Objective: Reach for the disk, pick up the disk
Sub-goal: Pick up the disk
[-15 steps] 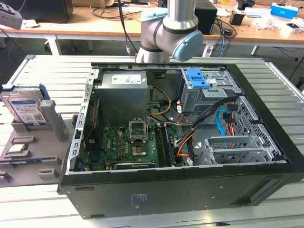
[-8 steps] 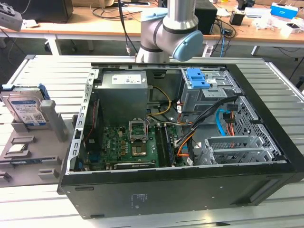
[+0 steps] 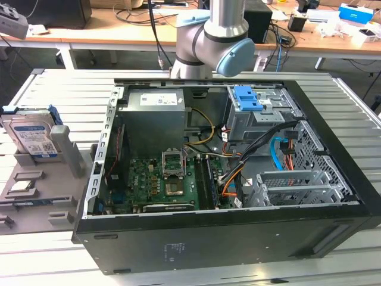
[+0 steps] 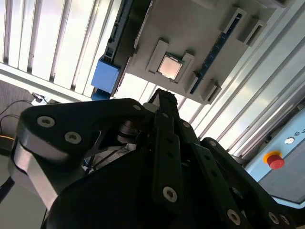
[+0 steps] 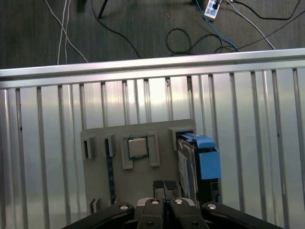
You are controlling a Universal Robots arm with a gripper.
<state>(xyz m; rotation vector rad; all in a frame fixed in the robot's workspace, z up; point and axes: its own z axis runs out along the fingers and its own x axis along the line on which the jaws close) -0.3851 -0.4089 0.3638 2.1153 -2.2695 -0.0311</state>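
One arm (image 3: 215, 37) pointing down at grey tray (image 5: 97, 174), fingers (image 5: 170, 187) (together) near disk (image 5: 184, 167)

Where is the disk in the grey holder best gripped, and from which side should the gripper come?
Probably from above: the disk stands on edge in a slot of the grey holder, its upper part free. Close across the two flat faces near the top edge, between the blue side rails.

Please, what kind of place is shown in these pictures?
Probably a robotics lab or a workshop for computer assembly. The signs are a robot arm, an open computer case on a slatted metal table, and cable-strewn desks behind.
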